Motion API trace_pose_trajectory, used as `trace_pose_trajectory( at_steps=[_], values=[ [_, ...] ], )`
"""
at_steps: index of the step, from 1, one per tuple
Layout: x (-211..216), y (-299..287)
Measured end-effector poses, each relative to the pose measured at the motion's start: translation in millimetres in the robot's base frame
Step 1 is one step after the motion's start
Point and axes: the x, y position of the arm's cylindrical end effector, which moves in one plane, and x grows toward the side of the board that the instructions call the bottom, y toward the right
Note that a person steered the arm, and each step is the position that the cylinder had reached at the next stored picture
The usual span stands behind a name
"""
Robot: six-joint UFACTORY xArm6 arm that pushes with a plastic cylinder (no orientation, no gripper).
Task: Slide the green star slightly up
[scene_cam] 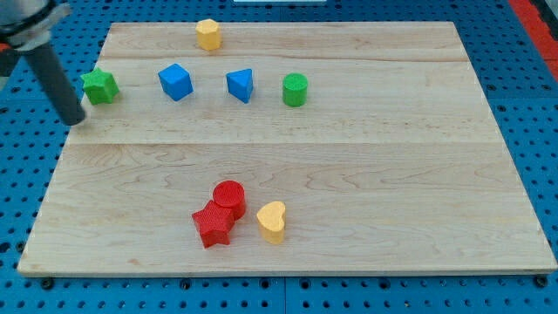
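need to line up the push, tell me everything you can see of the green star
The green star is a small, chunky block of bright green, plastic-looking material with blunt points, lying flat on the wooden board near its left edge, in the upper row. The blue cube is its nearest neighbour, to the view's right, with a clear gap between them. No block touches it. My tip sits just below and to the left of it, close, but whether they touch cannot be told.

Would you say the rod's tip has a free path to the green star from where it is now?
Probably yes: my tip sits just below-left of the green star, with bare board between them and no other block nearby.
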Motion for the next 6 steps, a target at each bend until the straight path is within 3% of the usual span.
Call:
trace_pose_trajectory(
  at_steps=[2,4,5,6],
  values=[
    [-36.6,20.3],
    [-45.9,63.4],
    [-23.9,67.5],
    [11.2,158.0]
  ],
)
